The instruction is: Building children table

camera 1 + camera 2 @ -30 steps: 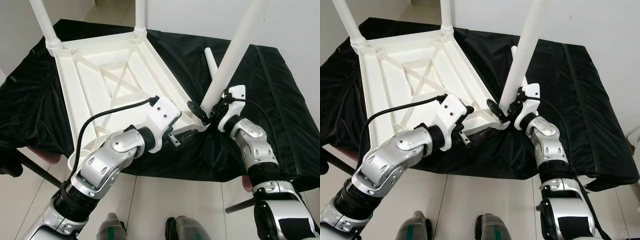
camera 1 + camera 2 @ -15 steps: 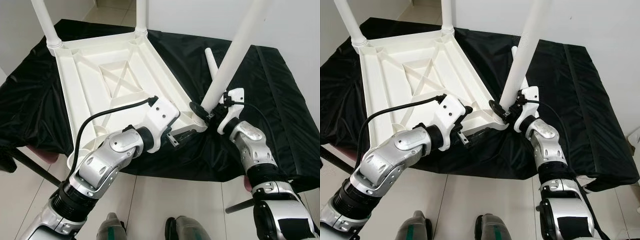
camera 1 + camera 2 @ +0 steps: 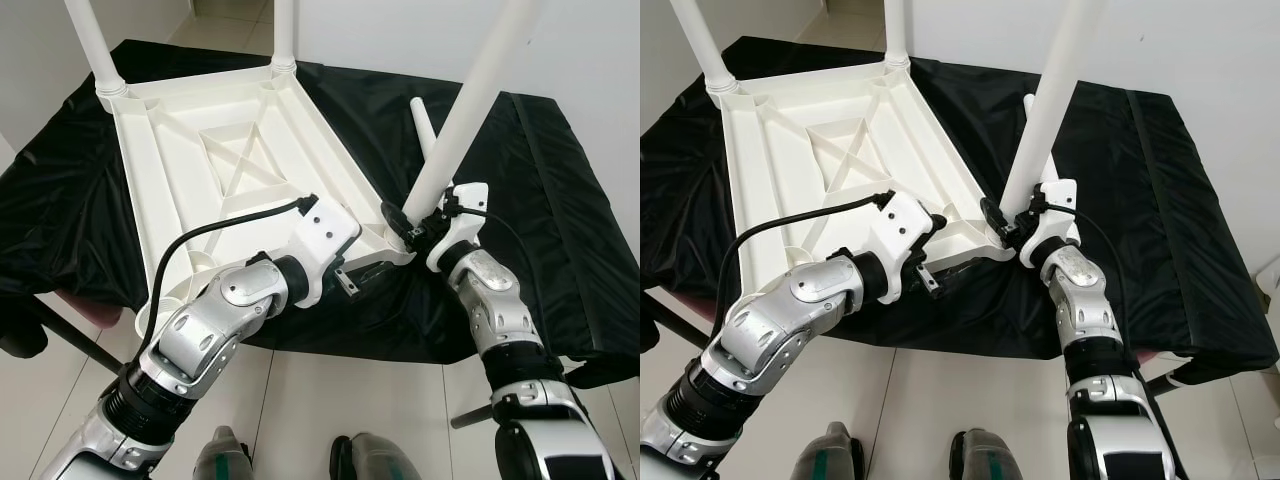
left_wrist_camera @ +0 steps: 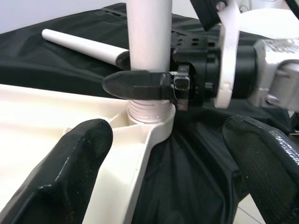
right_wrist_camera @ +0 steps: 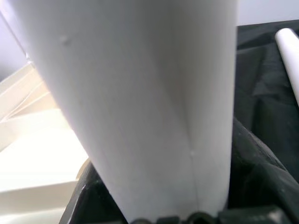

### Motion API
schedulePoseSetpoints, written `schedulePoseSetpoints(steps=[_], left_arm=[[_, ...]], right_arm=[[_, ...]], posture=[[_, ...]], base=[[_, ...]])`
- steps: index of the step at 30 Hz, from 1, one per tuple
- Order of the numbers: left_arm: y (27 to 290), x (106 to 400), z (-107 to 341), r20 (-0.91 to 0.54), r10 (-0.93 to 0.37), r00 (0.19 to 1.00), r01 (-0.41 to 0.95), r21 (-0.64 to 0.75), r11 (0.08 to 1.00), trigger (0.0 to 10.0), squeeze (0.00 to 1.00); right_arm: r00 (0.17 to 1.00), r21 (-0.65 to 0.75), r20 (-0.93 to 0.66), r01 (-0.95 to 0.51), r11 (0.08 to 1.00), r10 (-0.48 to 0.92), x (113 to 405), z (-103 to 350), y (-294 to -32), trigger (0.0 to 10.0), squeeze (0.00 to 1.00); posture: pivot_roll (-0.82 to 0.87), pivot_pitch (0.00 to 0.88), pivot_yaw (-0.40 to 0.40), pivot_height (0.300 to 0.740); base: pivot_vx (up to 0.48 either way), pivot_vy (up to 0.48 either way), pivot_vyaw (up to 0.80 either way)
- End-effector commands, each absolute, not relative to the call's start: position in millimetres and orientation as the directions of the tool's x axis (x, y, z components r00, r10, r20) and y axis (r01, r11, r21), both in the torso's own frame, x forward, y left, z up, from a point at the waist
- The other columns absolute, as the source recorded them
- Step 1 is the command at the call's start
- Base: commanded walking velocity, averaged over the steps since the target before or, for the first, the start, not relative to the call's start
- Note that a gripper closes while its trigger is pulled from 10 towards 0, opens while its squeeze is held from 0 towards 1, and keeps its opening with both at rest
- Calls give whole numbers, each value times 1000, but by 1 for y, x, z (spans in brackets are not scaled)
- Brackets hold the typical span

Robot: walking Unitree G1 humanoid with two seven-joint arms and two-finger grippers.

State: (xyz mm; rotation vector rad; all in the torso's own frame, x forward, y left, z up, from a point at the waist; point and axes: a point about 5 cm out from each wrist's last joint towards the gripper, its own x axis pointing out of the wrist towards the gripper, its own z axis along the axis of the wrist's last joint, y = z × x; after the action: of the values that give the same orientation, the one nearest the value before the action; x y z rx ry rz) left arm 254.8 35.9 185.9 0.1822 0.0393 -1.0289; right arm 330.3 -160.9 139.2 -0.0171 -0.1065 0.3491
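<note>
A white plastic table top (image 3: 230, 150) lies upside down on a black cloth (image 3: 540, 200). Two white legs (image 3: 88, 40) (image 3: 281, 30) stand in its far corners. A third leg (image 3: 465, 110) rises tilted from the near right corner socket (image 4: 149, 116), its threaded end sitting in the socket. My right gripper (image 3: 405, 222) is shut on this leg just above the socket; the leg (image 5: 140, 102) is seen close up in the right wrist view. My left gripper (image 3: 365, 275) is open at the table's near edge, its fingers (image 4: 70, 172) wide apart on either side of that corner. A loose fourth leg (image 3: 424, 125) lies on the cloth behind.
The cloth-covered surface ends just in front of the table top, with tiled floor and my feet (image 3: 225, 460) below. Dark stand bars (image 3: 70, 335) stick out under the cloth at left and right. A white wall (image 3: 590, 50) is at the far right.
My right wrist has edged a little to the left and turned, while the leg's foot has stayed at the corner socket. The left arm and the table top have stayed put.
</note>
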Motion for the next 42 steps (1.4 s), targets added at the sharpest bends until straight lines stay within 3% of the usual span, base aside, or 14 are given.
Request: schedulePoseSetpoints(steps=[1, 7, 9, 13, 16, 24, 25, 31, 32, 38, 39, 40, 41, 42], left_arm=[[33, 254, 186, -130, -889, 438, 896, 140, 421, 10000, 0], [33, 254, 187, -131, -893, 431, 900, 142, 413, 10000, 0], [32, 253, 186, -133, -894, 427, 901, 140, 410, 10000, 0], [32, 253, 185, -133, -894, 427, 902, 139, 410, 10000, 0], [32, 252, 184, -132, -893, 430, 900, 136, 413, 10000, 0], [32, 251, 183, -129, -892, 434, 899, 130, 418, 10000, 0], [32, 251, 183, -130, -891, 434, 899, 130, 419, 10000, 0], [34, 251, 184, -130, -889, 439, 896, 132, 423, 10000, 0], [34, 250, 184, -130, -889, 439, 896, 132, 424, 10000, 0], [34, 250, 184, -130, -889, 439, 896, 133, 424, 10000, 0], [33, 250, 184, -129, -889, 440, 896, 134, 424, 10000, 0], [33, 250, 184, -129, -889, 440, 896, 134, 424, 10000, 0], [34, 251, 185, -125, -886, 445, 893, 135, 430, 10000, 0], [34, 251, 186, -123, -885, 450, 891, 136, 434, 10000, 0]], right_arm=[[973, -17, 89, -211, 977, 212, 327, 137, -165, 10000, 0], [999, -15, 44, 32, 999, -31, 320, 131, -171, 10000, 0], [985, -5, 37, 170, 986, -169, 312, 128, -168, 10000, 0], [980, -5, 37, 196, 981, -196, 310, 127, -167, 10000, 0], [950, -13, 44, 309, 951, -308, 303, 128, -167, 10000, 0], [965, -7, 13, 264, 965, -264, 305, 127, -158, 10000, 0], [971, 4, 14, 240, 971, -240, 307, 127, -156, 10000, 1000], [986, 40, 24, 165, 986, -166, 310, 130, -155, 10000, 1000], [997, 58, 24, 75, 995, -76, 313, 131, -150, 10000, 1000], [988, 79, 79, -139, 987, 133, 318, 145, -143, 10000, 1000], [981, 70, 90, -176, 982, 169, 320, 148, -146, 10000, 651], [981, 70, 90, -176, 982, 169, 320, 148, -146, 10000, 651], [968, 45, 92, -239, 970, 234, 322, 150, -149, 10000, 0], [958, 28, 87, -276, 961, 273, 323, 150, -150, 10000, 0]], posture=[[-67, 0, -11, 740], [-73, 0, -9, 740], [-72, 0, -15, 740], [-70, 0, -19, 740], [-65, 0, -28, 740], [-62, 0, -33, 740], [-60, 0, -35, 740], [-54, 0, -35, 740], [-56, 0, -34, 740], [-54, 0, -34, 740], [-53, 0, -35, 740], [-53, 0, -35, 740], [-52, 5, -34, 740], [-52, 6, -32, 740]], base=[[0, 0, 0], [0, 0, 0], [0, 0, 0], [0, 0, 0], [0, 0, 0], [0, 0, 0], [0, 0, 0], [0, 0, 0], [0, 0, 0], [0, 0, 0], [0, 0, 0], [0, 0, 0], [0, 0, 0], [0, 0, 0]])
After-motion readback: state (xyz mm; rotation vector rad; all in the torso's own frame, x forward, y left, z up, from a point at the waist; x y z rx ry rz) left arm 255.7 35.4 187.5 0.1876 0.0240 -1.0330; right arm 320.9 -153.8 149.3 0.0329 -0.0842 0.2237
